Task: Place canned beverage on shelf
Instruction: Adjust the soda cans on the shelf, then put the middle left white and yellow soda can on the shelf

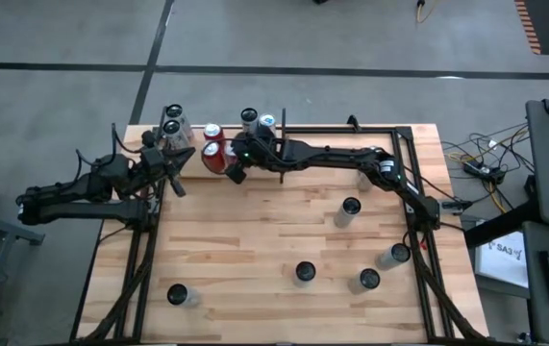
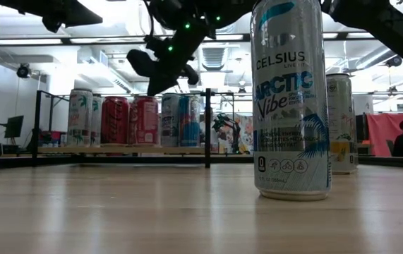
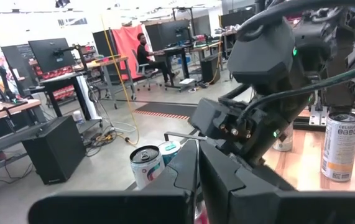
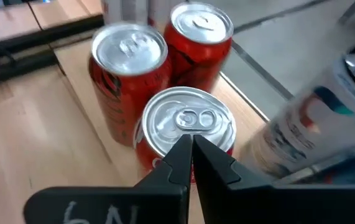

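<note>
Wooden table [image 1: 284, 240]: right hand [image 4: 191, 148], closed, hovers above red cans [image 4: 186, 124].

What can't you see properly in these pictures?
- Low view: the tall Celsius can hides part of the can behind it, and its top is cut off.
- Right wrist view: the pale can is blurred, label unreadable.
- High view: labels on the loose table cans are too small.

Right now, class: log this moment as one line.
left gripper: shut, beside shelf | right gripper: shut, empty, above red cans on shelf
</note>
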Robot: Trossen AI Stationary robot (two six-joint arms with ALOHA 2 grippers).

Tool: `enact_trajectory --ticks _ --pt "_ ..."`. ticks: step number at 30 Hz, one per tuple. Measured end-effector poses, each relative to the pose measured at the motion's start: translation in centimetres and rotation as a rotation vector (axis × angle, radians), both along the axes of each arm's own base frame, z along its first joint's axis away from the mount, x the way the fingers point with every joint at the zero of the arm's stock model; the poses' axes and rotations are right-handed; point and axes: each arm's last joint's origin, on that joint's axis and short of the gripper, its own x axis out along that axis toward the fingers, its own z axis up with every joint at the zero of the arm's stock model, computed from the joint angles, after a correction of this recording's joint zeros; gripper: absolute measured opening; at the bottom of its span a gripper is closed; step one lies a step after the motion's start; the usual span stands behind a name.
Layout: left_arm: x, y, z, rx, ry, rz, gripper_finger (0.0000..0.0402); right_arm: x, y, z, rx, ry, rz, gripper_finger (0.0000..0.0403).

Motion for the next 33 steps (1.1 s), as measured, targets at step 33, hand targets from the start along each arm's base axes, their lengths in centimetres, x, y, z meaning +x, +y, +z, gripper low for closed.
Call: enact_trajectory --ticks 33 --pt "1.0 -0.1 -0.5 -0.012 0.039 -0.093 0.0000 -2.7 3.3 6.8 -0.099 0.005 0.144 0.0009"
